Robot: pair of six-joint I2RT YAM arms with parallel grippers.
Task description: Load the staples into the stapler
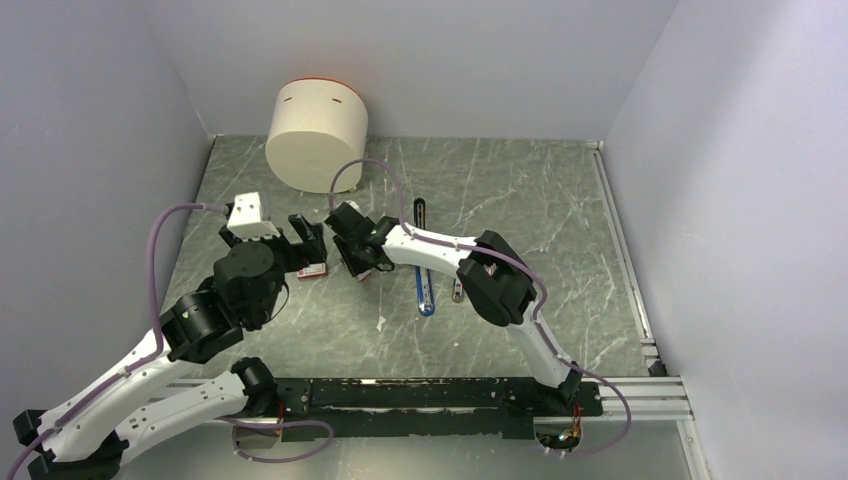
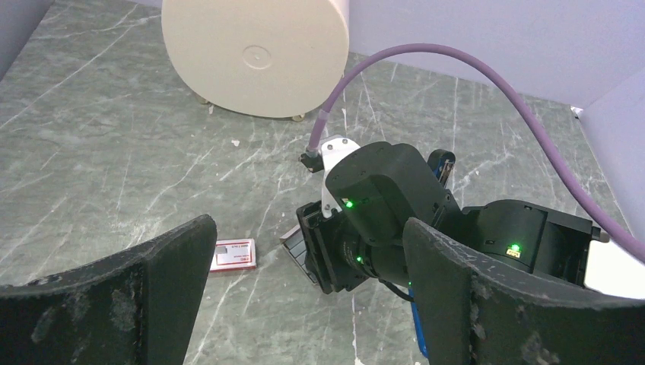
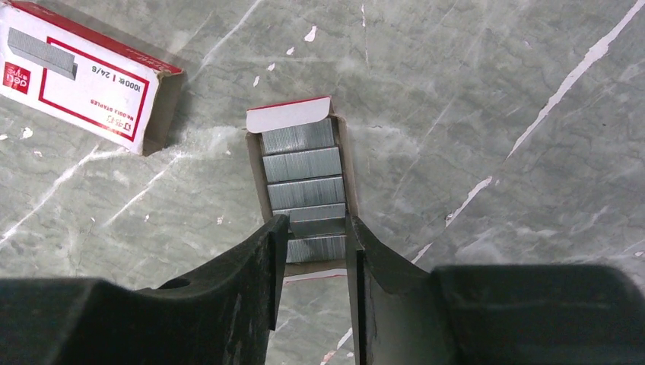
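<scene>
Several staple blocks (image 3: pixel 304 163) lie side by side in the open tray (image 3: pixel 289 114) straight ahead of your right fingers (image 3: pixel 258 281), and the next move turns on that. The tray's long axis runs directly away from those fingers. They stand narrow, one tip over each side of its near end, with a block between them. You cannot tell from these views whether they actually pinch that block. Your left fingers (image 2: pixel 152 296) hang wide with nothing in them, facing the right wrist, well above the red-and-white box sleeve (image 3: pixel 84 76). The stapler (image 1: pixel 425 290) lies opened out long on the table (image 1: pixel 560 200), on the right arm's other side from the tray, its length running near to far. By my reckoning the right arm is nearer both, so you would lift a block and carry it rightward to the channel.
</scene>
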